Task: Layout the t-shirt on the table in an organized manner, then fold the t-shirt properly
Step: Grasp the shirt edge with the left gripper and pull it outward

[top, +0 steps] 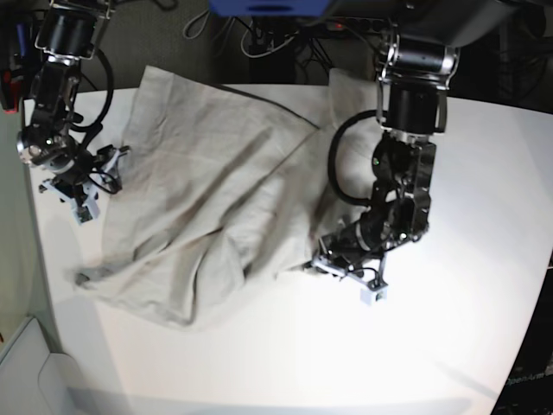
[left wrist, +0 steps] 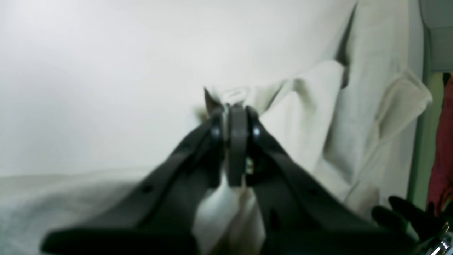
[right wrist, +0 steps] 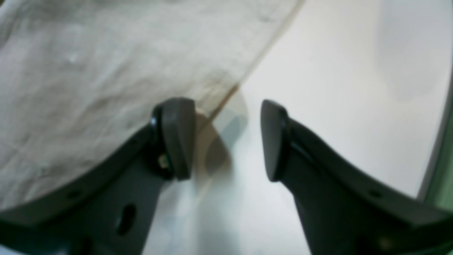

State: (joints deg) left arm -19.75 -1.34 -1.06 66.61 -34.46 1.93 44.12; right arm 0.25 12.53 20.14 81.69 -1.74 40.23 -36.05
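The t-shirt (top: 207, 207) lies crumpled and spread across the left and middle of the table (top: 467, 216) in the base view, not yet laid flat; its long axis runs roughly from the far edge toward the near-left corner.

Left gripper (left wrist: 235, 117): jaws pressed together, pinching a fold of the shirt at its edge toward the table's middle. Cloth bunches between the fingers; the wrist view is blurred, so which part of the shirt is caught I cannot tell, possibly a hem or sleeve.

Right gripper (right wrist: 226, 138): jaws spread, nothing between them. It sits at the shirt's opposite edge, one finger (right wrist: 177, 138) over the cloth border, the other over bare table.

Judgement: the shirt lies between the two arms, so the layout depends on the left gripper spreading the cloth it holds while the right stays open and still.
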